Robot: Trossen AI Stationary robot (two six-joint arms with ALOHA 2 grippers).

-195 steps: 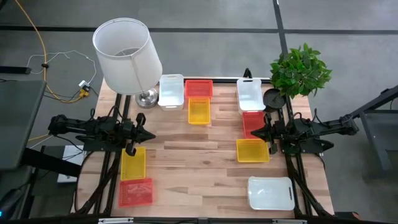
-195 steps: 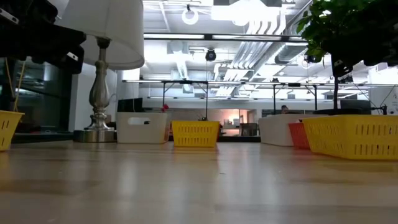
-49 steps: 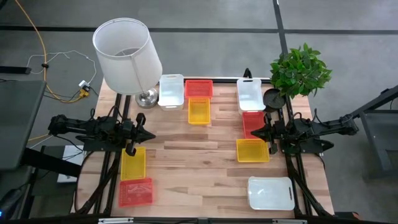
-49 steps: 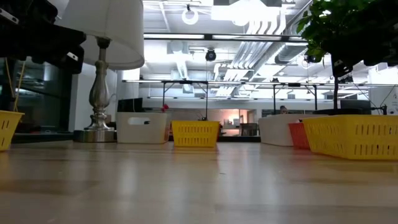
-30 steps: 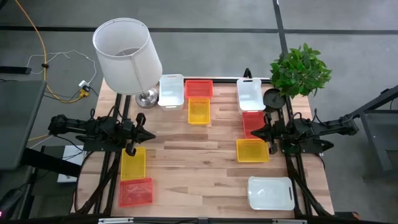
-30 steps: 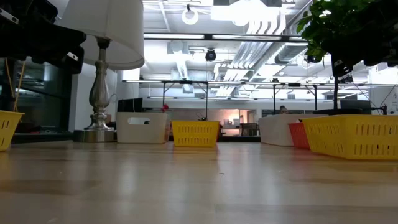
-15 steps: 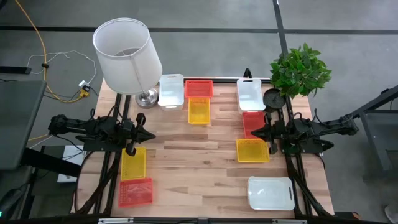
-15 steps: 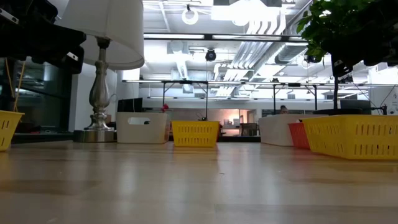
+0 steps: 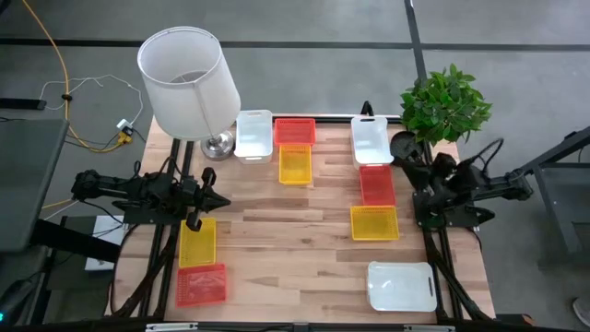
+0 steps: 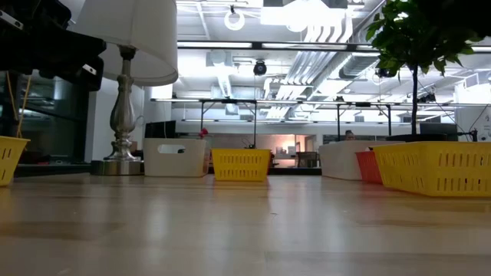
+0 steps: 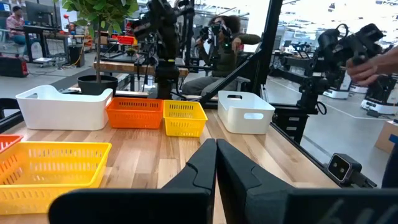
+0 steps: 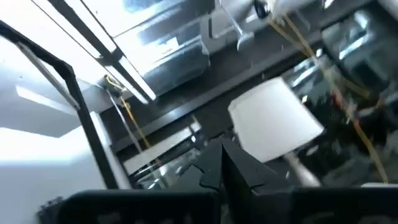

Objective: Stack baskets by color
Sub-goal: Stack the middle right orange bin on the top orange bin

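Table point(image 9: 304, 240), wood slats.
L pincer point(image 9: 219, 200): fingers fully closed, empty, touching nothing; over table's left edge, just beyond yellow basket point(image 9: 196, 242).
R pincer point(image 12: 221, 163): fingers pressed together, empty; arm raised at table's right edge, tilted up toward lamp shade point(image 9: 189, 81).
Baskets, none stacked:
- far row: white basket point(image 9: 253, 135), red basket point(image 9: 294, 131), yellow basket point(image 9: 295, 165) touching it.
- right side: white point(image 9: 371, 139), red point(image 9: 376, 183), yellow point(image 9: 373, 222), white point(image 9: 400, 285) nearest front.
- left front: red point(image 9: 200, 284).
Plant point(image 9: 444, 101) at far right corner.
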